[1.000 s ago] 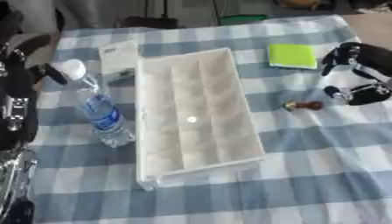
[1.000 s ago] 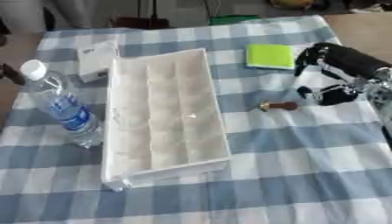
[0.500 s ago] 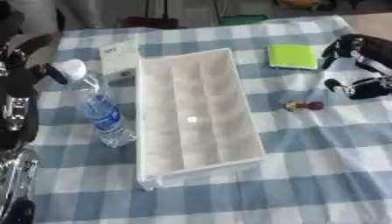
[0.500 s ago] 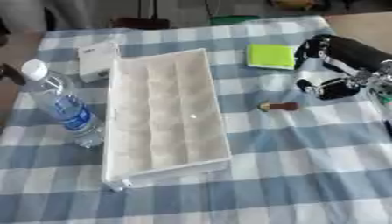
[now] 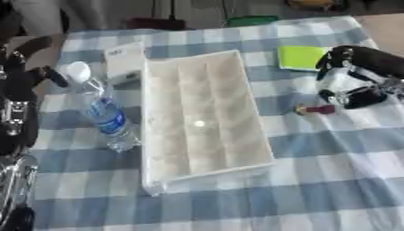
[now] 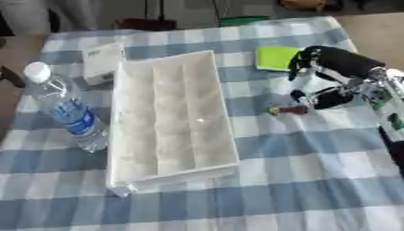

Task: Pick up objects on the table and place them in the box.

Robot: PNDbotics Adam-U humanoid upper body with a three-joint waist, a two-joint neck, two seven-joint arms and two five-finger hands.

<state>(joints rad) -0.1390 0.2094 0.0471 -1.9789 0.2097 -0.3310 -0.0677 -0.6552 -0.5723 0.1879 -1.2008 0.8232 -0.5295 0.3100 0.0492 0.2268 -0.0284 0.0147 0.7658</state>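
Observation:
A long white box (image 6: 170,131) with open compartments lies in the middle of the checked table; only a small pale spot shows inside. To its right lies a small dark red and brown object (image 6: 288,109). My right hand (image 6: 339,67) hovers just above and behind that object, fingers relaxed and holding nothing. A green pad (image 6: 274,57) lies behind the hand. A clear water bottle (image 6: 67,110) with a white cap stands left of the box. My left hand (image 5: 20,81) shows at the left edge beside the bottle, open and apart from it.
A small white carton (image 6: 101,63) lies at the back left, touching the box's far corner. The blue and white cloth (image 6: 300,180) covers the table in front of the box. Chairs and dark items stand beyond the far edge.
My right hand has drifted a little to the left, nearer the small dark red object. The objects and my left hand have not moved.

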